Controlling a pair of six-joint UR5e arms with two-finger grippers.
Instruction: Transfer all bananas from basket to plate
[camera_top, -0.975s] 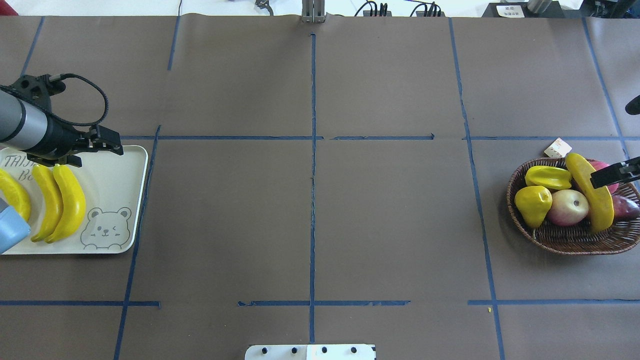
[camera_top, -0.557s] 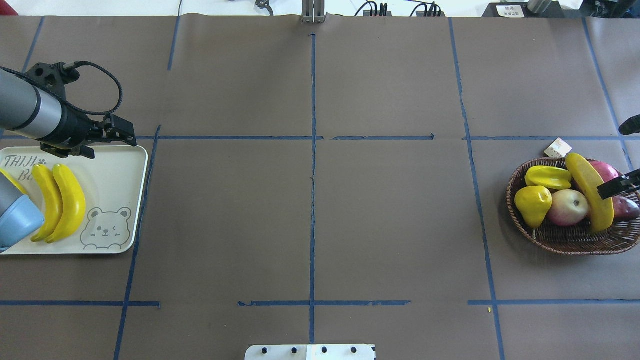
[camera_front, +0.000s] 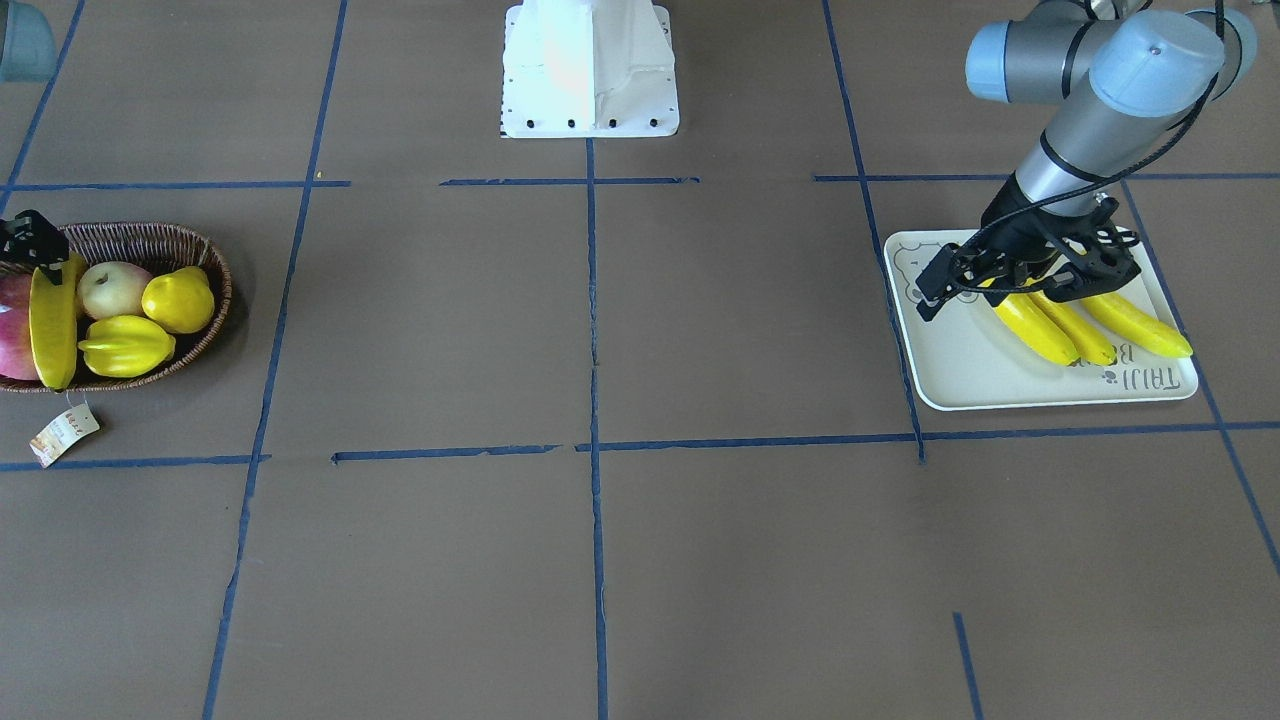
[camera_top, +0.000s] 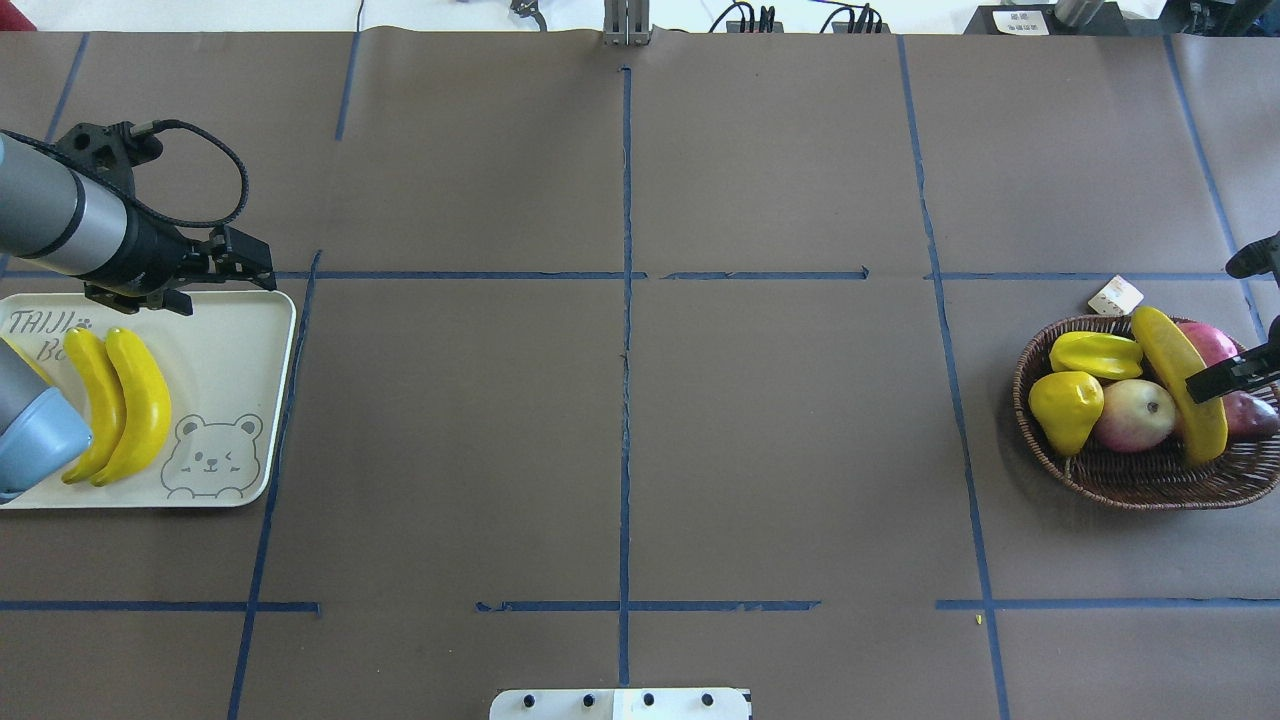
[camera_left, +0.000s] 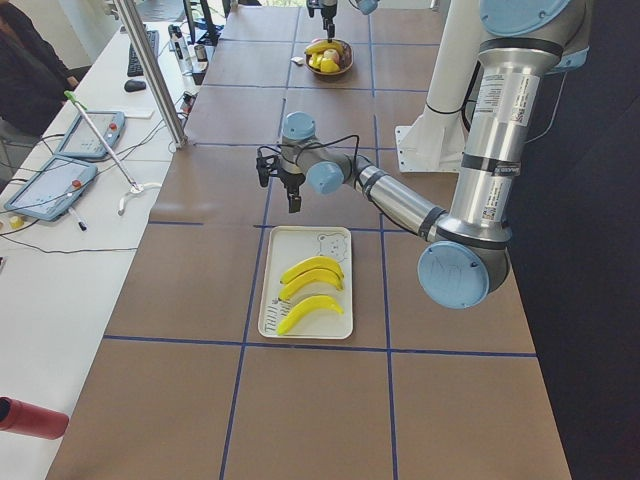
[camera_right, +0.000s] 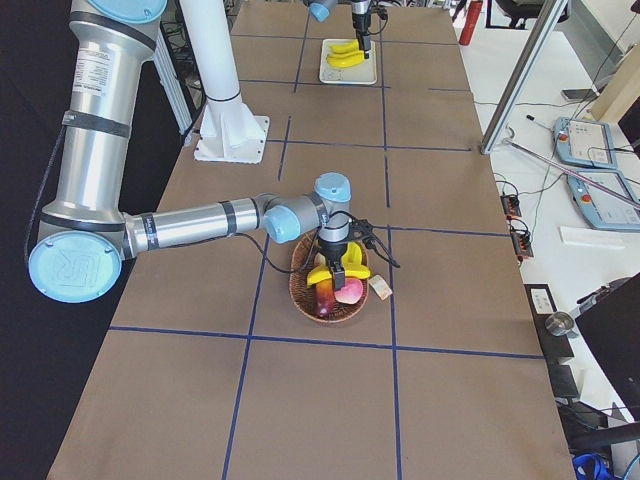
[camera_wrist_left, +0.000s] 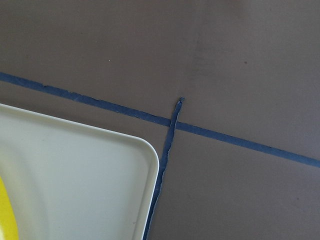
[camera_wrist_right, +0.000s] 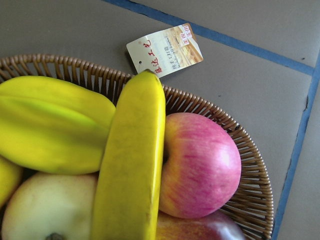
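Observation:
One banana (camera_top: 1166, 346) lies across the other fruit in the brown wicker basket (camera_top: 1130, 490); the right wrist view shows it close up (camera_wrist_right: 132, 160). My right gripper (camera_top: 1215, 378) hovers low over its middle, looks open and holds nothing. Three bananas (camera_front: 1075, 325) lie side by side on the cream bear-print plate (camera_top: 230, 400); from overhead the arm's elbow hides most of one. My left gripper (camera_top: 262, 268) hangs open and empty above the plate's far right corner.
The basket also holds a starfruit (camera_top: 1095, 352), a yellow pear-shaped fruit (camera_top: 1065, 405) and apples (camera_top: 1135, 415), with a paper tag (camera_top: 1115, 295) outside its rim. Blue tape lines grid the brown table. The robot's white base (camera_front: 588, 70) stands at mid-table edge.
My left gripper has stayed above the plate and drifted slightly towards its far right corner. The right gripper's finger has shifted down over the basket banana. No banana has moved.

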